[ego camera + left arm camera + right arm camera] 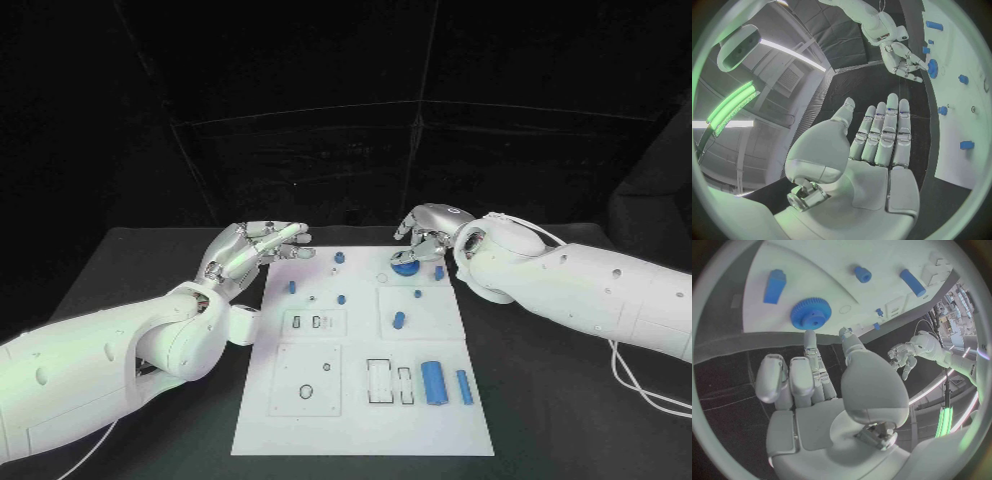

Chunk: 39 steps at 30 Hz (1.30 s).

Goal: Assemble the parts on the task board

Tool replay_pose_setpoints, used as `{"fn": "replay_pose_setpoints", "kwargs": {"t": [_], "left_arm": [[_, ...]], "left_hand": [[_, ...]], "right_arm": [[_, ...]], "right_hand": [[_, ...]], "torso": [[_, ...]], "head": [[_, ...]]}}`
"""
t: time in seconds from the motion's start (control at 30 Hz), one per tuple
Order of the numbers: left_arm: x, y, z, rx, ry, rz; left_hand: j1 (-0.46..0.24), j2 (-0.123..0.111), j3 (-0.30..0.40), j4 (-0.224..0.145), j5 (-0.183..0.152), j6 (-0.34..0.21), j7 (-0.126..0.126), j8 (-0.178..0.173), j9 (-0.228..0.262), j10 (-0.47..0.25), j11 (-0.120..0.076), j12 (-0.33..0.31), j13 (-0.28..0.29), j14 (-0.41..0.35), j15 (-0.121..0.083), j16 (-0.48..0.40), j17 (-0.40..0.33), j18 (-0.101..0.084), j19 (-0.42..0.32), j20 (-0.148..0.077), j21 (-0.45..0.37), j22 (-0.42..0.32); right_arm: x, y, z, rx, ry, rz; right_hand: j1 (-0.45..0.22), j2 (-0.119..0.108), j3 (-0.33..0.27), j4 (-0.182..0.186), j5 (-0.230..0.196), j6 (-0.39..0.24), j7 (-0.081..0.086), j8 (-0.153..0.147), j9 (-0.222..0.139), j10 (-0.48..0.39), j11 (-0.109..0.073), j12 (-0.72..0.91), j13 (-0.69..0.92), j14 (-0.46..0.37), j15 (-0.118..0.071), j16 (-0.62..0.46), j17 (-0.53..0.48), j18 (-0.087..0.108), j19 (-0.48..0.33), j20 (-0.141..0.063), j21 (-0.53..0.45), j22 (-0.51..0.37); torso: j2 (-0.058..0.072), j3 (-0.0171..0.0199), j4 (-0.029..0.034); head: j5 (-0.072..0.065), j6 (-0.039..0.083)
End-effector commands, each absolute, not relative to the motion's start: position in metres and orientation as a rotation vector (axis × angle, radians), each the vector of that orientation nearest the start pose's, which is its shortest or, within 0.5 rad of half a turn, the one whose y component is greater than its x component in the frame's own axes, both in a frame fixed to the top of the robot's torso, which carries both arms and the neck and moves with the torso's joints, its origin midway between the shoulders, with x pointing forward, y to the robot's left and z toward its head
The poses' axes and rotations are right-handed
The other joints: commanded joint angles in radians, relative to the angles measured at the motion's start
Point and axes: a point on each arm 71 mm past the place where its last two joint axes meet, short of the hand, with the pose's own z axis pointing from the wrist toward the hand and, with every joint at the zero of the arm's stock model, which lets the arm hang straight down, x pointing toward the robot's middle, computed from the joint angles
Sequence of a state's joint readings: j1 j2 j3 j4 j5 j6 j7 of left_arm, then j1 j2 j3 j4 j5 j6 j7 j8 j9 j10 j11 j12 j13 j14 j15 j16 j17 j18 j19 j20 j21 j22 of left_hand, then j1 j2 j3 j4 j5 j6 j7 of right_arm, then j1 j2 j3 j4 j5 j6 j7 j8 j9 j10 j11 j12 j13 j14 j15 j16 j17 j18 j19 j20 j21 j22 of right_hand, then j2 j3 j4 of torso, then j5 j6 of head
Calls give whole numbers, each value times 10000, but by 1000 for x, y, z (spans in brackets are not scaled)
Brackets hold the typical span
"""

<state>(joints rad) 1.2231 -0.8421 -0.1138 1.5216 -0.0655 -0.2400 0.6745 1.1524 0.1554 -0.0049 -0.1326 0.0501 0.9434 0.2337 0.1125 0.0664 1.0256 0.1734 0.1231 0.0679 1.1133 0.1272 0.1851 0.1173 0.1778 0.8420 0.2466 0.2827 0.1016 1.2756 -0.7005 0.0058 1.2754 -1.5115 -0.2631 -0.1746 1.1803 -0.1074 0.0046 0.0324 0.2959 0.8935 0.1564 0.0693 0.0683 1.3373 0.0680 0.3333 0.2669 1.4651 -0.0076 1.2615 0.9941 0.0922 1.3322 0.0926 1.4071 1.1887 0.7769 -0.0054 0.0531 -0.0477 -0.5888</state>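
The flat white rectangular task board (368, 400) lies in the middle of the black table (548, 420), running away from the robot, with small blue parts scattered over it. The silver left hand (257, 248) hangs beside the board's far left corner, over the black tabletop; in the left wrist view its fingers (887, 130) are stretched out straight and close side by side, the thumb standing off to one side, and nothing lies in the palm. The silver right hand (423, 228) hovers at the board's far edge, just above a round blue toothed gear (405, 268) that rests on the board; in the right wrist view the gear (810, 313) sits just beyond the fingertips (810, 335), and whether they touch it cannot be told, but the palm holds nothing and the fingers are loosely apart. Near the board's near right corner a large blue cylinder (433, 384) lies beside a slimmer blue bar (464, 387), and a short blue cylinder (400, 320) rests further up toward the board's middle
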Motion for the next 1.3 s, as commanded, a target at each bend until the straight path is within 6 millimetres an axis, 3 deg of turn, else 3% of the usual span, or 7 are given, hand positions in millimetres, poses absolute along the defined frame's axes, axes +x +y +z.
{"fn": "replay_pose_setpoints", "kwargs": {"t": [0.03,0.23,0.37,0.57,1.03,1.23,1.3], "left_arm": [[480,205,-171,-8499,12680,-17465],[482,205,-172,-8508,12710,-17462],[483,205,-173,-8518,12719,-17429],[483,205,-173,-8525,12730,-17409],[484,205,-174,-8544,12762,-17388],[484,206,-174,-8554,12780,-17384],[484,206,-174,-8555,12786,-17391]], "left_hand": [[-17,61,34,35,16,-15,46,-42,-8,4,64,-58,-14,19,29,-36,7,72,37,1,-36,-16],[-24,61,31,33,16,-29,53,-58,-10,-6,70,-79,-15,19,34,-60,8,71,40,4,-50,-31],[-24,61,31,33,16,-29,53,-58,-10,-6,70,-79,-15,19,34,-60,8,71,40,4,-50,-31],[-24,64,32,32,17,-29,53,-59,-9,-7,70,-82,-15,19,35,-63,8,71,40,5,-52,-33],[-24,64,32,32,17,-29,53,-59,-9,-7,70,-82,-15,19,35,-63,8,71,40,5,-52,-33],[-24,64,32,32,17,-29,53,-59,-9,-7,70,-82,-15,19,35,-63,8,71,40,5,-52,-33],[-24,64,32,32,17,-29,53,-59,-9,-7,70,-82,-15,19,35,-63,8,71,40,5,-52,-33]], "right_arm": [[549,-212,-152,-534,17131,4281],[551,-218,-156,-495,17619,4017],[552,-218,-157,-416,17744,3897],[553,-217,-159,-412,17905,3832],[554,-214,-158,-532,17728,3815],[555,-213,-154,-712,17162,3661],[555,-212,-153,-817,16954,3614]], "right_hand": [[601,104,-594,600,-42,-125,25,96,20,-401,-26,736,942,232,-62,199,195,-161,102,32,76,141],[1433,185,-1121,1373,18,-217,33,210,22,-885,-55,2370,2797,335,-20,748,965,-218,296,27,255,517],[1866,351,-1200,1386,112,-178,7,329,32,47,-33,6431,6826,583,-41,1732,2777,-352,657,59,544,1139],[2101,566,-1360,1353,123,-174,54,479,26,334,32,8574,9035,619,36,2049,3371,-401,779,142,676,1414],[2324,871,-1322,1209,-42,40,24,683,44,671,19,9536,10050,667,42,2226,3731,-468,978,159,830,1760],[2622,1163,-1042,1015,-589,285,-21,822,59,796,-26,9780,10320,680,8,2274,3831,-504,1092,132,910,1945],[2882,1381,-750,852,-1059,511,-57,915,72,898,-57,9935,10491,688,-29,2299,3885,-531,1175,103,963,2072]], "torso": [[18,1,-1],[23,2,13],[24,-2,40],[20,-32,57],[18,-37,45],[21,-33,48],[20,-31,40]], "head": [[-41,4],[-64,-18],[-81,-33],[-85,-63],[-87,-83],[-95,-85],[-91,-88]]}}
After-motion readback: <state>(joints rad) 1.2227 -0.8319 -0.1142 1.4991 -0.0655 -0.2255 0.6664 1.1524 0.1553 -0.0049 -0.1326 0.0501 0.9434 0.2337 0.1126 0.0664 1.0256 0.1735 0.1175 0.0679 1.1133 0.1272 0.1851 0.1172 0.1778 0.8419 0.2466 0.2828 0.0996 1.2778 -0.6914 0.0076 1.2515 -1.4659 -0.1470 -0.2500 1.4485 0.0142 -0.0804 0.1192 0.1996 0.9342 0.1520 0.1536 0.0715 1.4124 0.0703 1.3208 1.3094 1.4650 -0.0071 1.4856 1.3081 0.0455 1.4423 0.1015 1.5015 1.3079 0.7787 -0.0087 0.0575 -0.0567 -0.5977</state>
